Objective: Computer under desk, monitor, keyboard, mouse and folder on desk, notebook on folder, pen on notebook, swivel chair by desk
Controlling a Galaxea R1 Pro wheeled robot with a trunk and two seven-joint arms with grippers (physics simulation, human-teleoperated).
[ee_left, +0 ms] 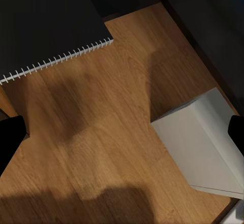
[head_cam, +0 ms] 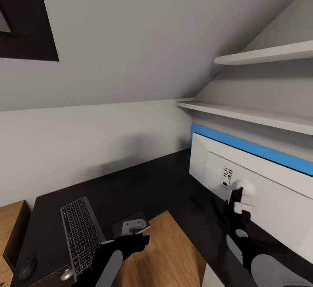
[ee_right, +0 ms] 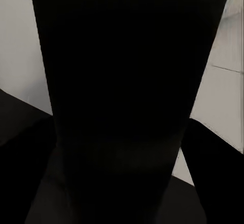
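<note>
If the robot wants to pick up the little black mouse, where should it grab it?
Probably from straight above, pinching the mouse across its two long sides. It lies flat on the desk, low and rounded, so nothing offers a hold from the front. The keyboard lies apart to one side, leaving room for the fingers, and the left hand is nearer.

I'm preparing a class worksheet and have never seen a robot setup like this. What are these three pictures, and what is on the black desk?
This is a simulated two-armed robot. The large picture comes from its head camera, looking down over the desk. On it lie a keyboard and a mouse; the monitor shows its white back. The right gripper is at the monitor's stand; whether it grips is unclear. The other two pictures come from wrist cameras. The left one looks down on the wooden floor and a spiral notebook.
</note>
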